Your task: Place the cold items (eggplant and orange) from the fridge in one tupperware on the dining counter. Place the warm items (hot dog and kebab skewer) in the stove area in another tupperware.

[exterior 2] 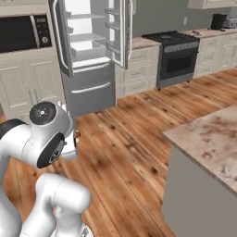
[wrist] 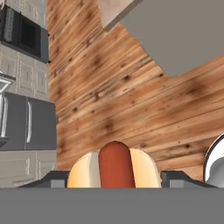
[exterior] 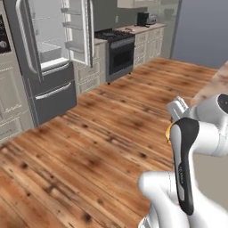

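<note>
Item: hot dog (wrist: 114, 165), clasped between gripper (wrist: 114, 178) fingers above wood floor (wrist: 131, 100); carry level toward dining counter (exterior 2: 208, 134), avoiding its edge.

The arm is folded close above the base, its end effector (wrist: 114, 177) clamped on the hot dog (wrist: 114, 165).

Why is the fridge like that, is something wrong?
The fridge stands with both upper doors swung wide open and nobody at it. The gripper is out over the wood floor, closed around the hot dog.
</note>
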You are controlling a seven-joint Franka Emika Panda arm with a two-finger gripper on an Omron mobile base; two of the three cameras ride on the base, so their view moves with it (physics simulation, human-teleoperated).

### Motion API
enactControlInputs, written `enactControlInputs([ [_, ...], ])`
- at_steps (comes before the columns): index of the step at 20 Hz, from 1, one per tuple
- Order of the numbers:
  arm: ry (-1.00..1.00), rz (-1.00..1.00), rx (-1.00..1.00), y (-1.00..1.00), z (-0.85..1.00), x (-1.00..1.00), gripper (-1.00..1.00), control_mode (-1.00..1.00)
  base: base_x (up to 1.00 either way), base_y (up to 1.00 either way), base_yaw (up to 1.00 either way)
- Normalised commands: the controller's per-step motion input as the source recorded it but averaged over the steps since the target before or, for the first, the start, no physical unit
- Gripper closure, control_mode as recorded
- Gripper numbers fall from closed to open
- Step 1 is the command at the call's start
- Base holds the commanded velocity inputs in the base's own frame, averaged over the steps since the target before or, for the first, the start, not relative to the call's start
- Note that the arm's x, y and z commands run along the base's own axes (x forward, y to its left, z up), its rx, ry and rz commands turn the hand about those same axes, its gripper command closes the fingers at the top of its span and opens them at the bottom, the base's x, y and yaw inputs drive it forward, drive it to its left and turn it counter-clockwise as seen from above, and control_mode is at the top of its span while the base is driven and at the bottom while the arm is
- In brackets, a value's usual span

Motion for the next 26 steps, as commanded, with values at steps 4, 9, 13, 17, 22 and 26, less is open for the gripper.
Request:
enactControlInputs([
  [4, 0.0, 0.0, 0.0, 0.0, 0.0, 0.0, 1.0, 1.0, -0.36, -1.0, 0.0],
  [9, 0.0, 0.0, 0.0, 0.0, 0.0, 0.0, 1.0, 1.0, -0.6, -0.91, -0.02],
  [13, 0.0, 0.0, 0.0, 0.0, 0.0, 0.0, 1.0, 1.0, -0.74, -0.73, -0.16],
  [17, 0.0, 0.0, 0.0, 0.0, 0.0, 0.0, 1.0, 1.0, -0.79, -0.57, -0.3],
  [22, 0.0, 0.0, 0.0, 0.0, 0.0, 0.0, 1.0, 1.0, -0.73, -0.39, -0.39],
  [26, 0.0, 0.0, 0.0, 0.0, 0.0, 0.0, 1.0, 1.0, -0.69, -0.28, -0.39],
])
